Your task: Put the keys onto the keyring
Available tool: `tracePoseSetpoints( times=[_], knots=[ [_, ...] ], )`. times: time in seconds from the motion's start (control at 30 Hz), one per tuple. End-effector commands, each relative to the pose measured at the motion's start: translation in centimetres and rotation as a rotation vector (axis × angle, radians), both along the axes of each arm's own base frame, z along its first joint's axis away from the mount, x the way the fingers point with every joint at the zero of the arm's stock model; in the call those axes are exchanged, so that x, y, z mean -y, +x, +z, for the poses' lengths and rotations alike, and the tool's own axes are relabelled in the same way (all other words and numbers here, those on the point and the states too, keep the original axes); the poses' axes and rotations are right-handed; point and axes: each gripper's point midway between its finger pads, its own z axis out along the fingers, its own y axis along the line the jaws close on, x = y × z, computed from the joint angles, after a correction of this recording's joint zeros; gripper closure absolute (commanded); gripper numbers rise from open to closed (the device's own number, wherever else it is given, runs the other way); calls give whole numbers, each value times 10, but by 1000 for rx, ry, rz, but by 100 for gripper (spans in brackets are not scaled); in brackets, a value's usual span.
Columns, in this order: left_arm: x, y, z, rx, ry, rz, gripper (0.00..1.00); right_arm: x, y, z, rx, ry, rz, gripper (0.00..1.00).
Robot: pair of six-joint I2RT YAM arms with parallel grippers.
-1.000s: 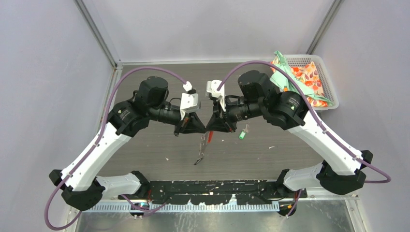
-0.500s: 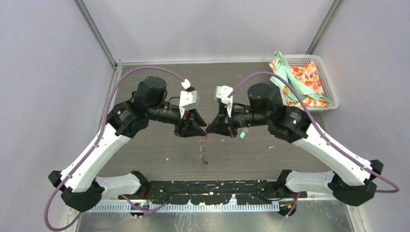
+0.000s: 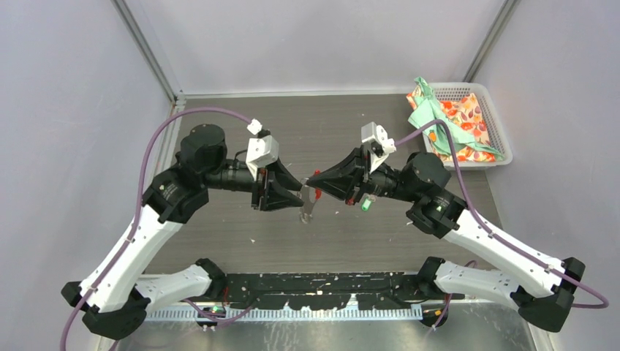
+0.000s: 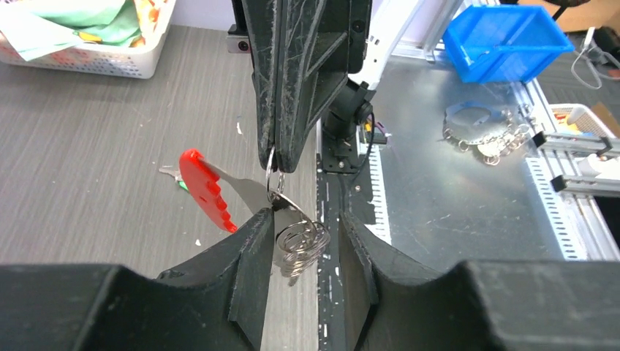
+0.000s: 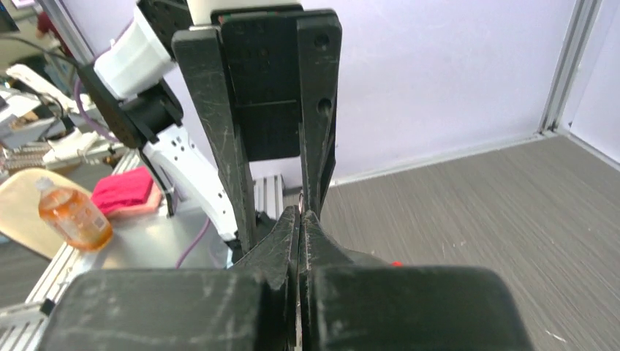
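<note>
The keyring (image 4: 298,245) hangs straight down from my right gripper (image 4: 276,157), pinched shut on its top loop, its lower coil just beyond the tips of the half-open, empty jaws of my left gripper (image 4: 300,219).

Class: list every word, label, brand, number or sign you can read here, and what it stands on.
None can be read in any view.
The keyring and its red tab: no lettering shows.
Orange bottle: too blurred to tell.
Cloth: flower print only.
</note>
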Motion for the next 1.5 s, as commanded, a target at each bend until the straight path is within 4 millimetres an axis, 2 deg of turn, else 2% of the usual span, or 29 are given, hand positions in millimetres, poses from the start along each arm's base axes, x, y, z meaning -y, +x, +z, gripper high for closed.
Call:
tracePoseSetpoints(
  times=[0.0, 0.1, 0.37, 0.53, 0.63, 0.7, 0.87, 0.93, 1.1, 1.23, 1.37, 1.47],
  knots=[
    [1, -2, 13, -35, -49, -7, 61, 17, -4, 58, 84, 268, -29, 99],
    [-2, 0, 13, -52, -68, 14, 61, 19, -6, 58, 79, 290, -27, 99],
    [1, 6, 41, -154, -144, 44, 60, 20, -8, 49, 51, 320, -10, 99],
    [-1, -7, 60, -174, -165, -47, 55, 19, -12, 44, 52, 287, 5, 99],
    [-3, -11, 64, -169, -165, -71, 53, 19, -15, 44, 61, 264, 19, 99],
    [-5, -10, 61, -164, -160, -82, 56, 18, -18, 43, 65, 247, 36, 99],
    [-8, -7, 58, -178, -152, -123, 78, 12, -25, 41, 56, 203, 92, 99],
    [-10, -9, 56, -182, -146, -151, 82, 11, -26, 42, 52, 199, 104, 99],
    [-10, -4, 49, -115, -144, -131, 83, 12, -26, 45, 49, 204, 99, 99],
    [-8, 3, 48, -111, -146, -89, 77, 9, -23, 46, 44, 209, 97, 99],
    [-7, -11, 45, -122, -134, -149, 71, 7, -20, 49, 50, 219, 88, 99],
    [-6, -16, 36, -117, -120, -157, 70, 4, -18, 52, 53, 220, 89, 99]
  ],
)
